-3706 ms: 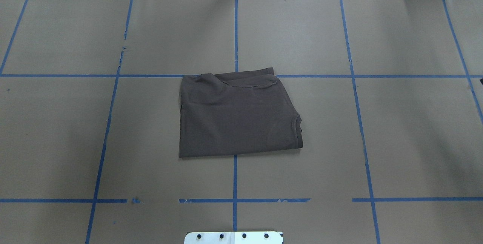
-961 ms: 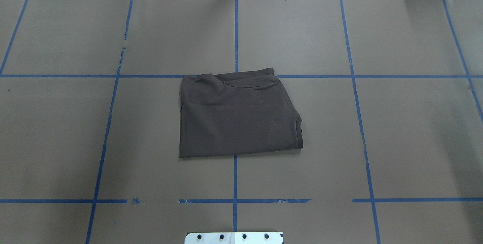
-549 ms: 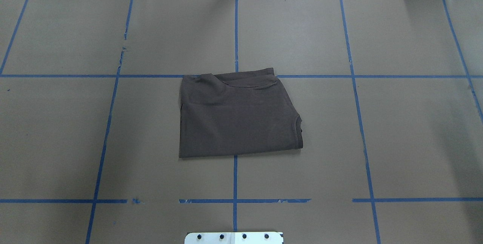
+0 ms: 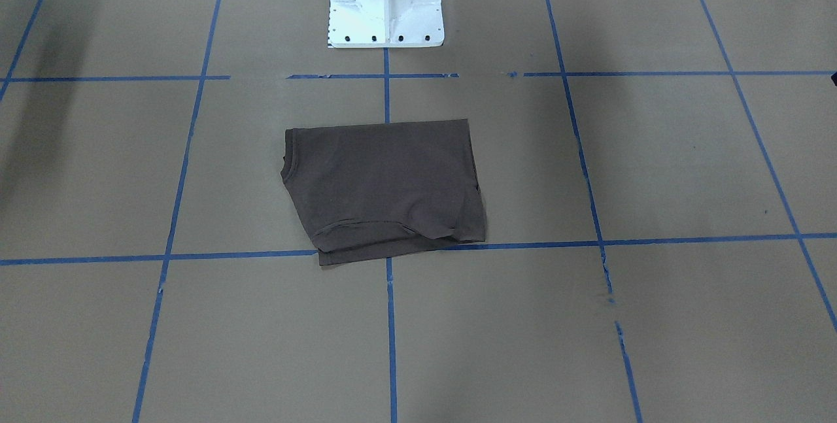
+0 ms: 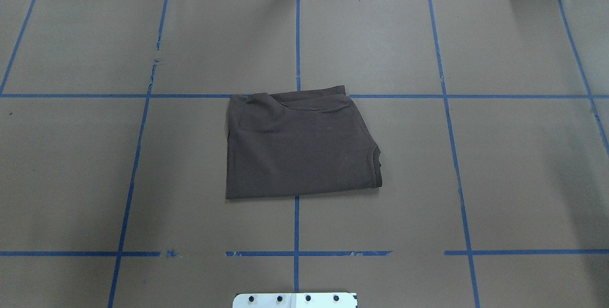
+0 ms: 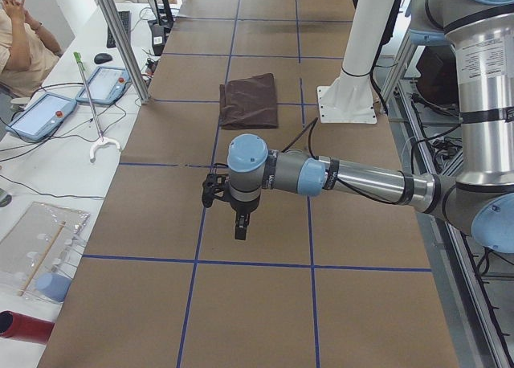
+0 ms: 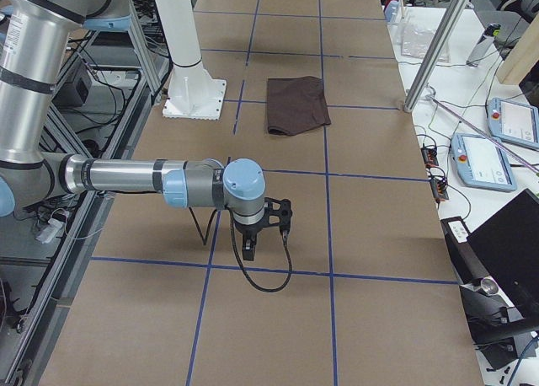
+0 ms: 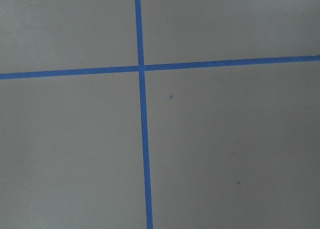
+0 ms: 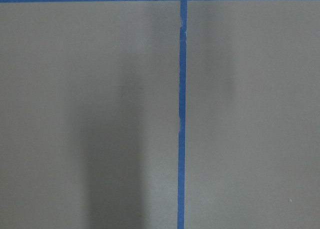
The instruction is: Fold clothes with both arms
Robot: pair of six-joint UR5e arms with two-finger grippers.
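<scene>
**A:** Shirt (image 5: 297, 148)?
**B:** Folded, flat at the centre of the table (image 5: 514, 165), across the middle tape line (image 5: 296, 224). Looks finished; next move, likely none but keeping off.
**A:** Left gripper (image 6: 239, 228), right gripper (image 7: 248, 248)?
**B:** Low over bare table, well apart from it; wide or narrow, cannot tell.
**A:** Writing?
**B:** None readable.

I get even, diffuse top light on the brown paper-covered table (image 5: 523, 179), and every view is sharp. The only shadows are soft: a dark smear at the front-facing view's left edge, and a broad vertical band beside the blue tape line (image 9: 182, 114) in the right wrist view. Overhead, the strip past the table's far edge is blown out white, the dark brown folded T-shirt (image 5: 299, 151) reads low-contrast, and the side view shows a glare streak on the left arm's silver tube (image 6: 373, 181).
</scene>
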